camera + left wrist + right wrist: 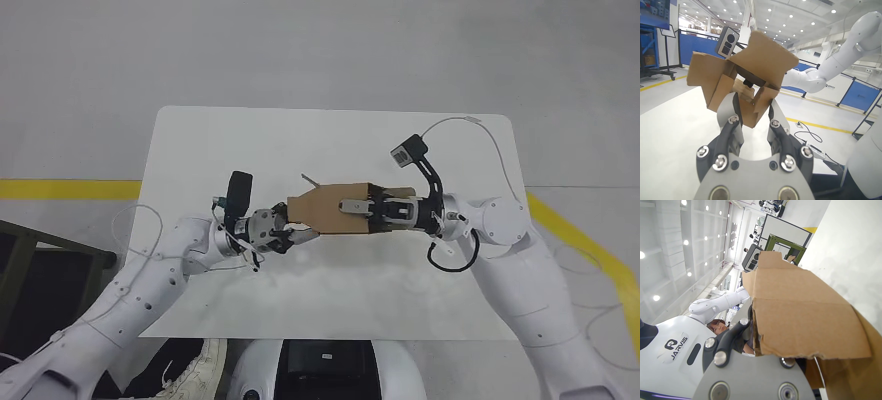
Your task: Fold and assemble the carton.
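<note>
The left gripper [295,237] is a little left of the middle of the tabletop [200,150]. Its two fingers [726,106] stand partly apart, and a folded brown flap [748,115] sits between them. The fingers have not closed on the cardboard yet, so this gripper is not yet holding the near left end of the carton [325,212]. The carton is a brown cardboard box, held over the middle of the tabletop between the two grippers. Its long side runs from left to right, along the near and far edges of the tabletop. The end that points at the left gripper is open, and its flaps are bent out in different ways. One big flap sticks up, one wide flap hangs off to the side, and small flaps fold in. Looking into that open end from the left wrist, a dark part of the other gripper shows deep inside the box. In the top view a thin flap pokes out toward the far edge of the tabletop. The right gripper [348,208] is at the right end of the carton. One silver finger lies flat on the top wall of the box, and the dark part is inside. So this gripper is pinching the top wall and holding the carton.
</note>
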You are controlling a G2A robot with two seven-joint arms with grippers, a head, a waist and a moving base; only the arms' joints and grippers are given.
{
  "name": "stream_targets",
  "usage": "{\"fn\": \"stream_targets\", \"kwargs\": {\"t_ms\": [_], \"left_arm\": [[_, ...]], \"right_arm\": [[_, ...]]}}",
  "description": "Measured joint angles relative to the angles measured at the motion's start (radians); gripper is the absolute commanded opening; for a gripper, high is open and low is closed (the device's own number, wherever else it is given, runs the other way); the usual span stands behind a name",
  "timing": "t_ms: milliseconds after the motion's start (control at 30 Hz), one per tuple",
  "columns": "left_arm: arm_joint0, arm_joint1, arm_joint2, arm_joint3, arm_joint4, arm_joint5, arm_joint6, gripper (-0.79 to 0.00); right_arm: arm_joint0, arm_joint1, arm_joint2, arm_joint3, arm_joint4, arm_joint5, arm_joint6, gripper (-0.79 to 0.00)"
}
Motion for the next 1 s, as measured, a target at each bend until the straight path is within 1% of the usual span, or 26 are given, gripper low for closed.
{"fn": "stream_targets", "kwargs": {"t_ms": [233, 467, 667, 1000], "left_arm": [[-0.036, 0.013, 0.043, 0.013, -0.066, 0.0, -0.019, -0.462], [-0.064, 0.026, 0.084, -0.017, -0.163, 0.0, -0.05, -0.474], [-0.071, 0.039, 0.079, -0.04, -0.134, 0.0, -0.064, -0.483], [-0.058, 0.043, 0.06, -0.046, -0.1, 0.0, -0.068, -0.536]], "right_arm": [[0.003, 0.0, -0.004, -0.005, 0.0, 0.001, 0.001, -0.785], [0.003, 0.0, -0.005, -0.007, 0.001, 0.0, -0.001, -0.785], [0.0, 0.002, -0.002, -0.009, -0.004, -0.003, -0.007, -0.785], [-0.008, 0.004, 0.005, -0.012, -0.002, -0.007, -0.009, -0.785]]}}
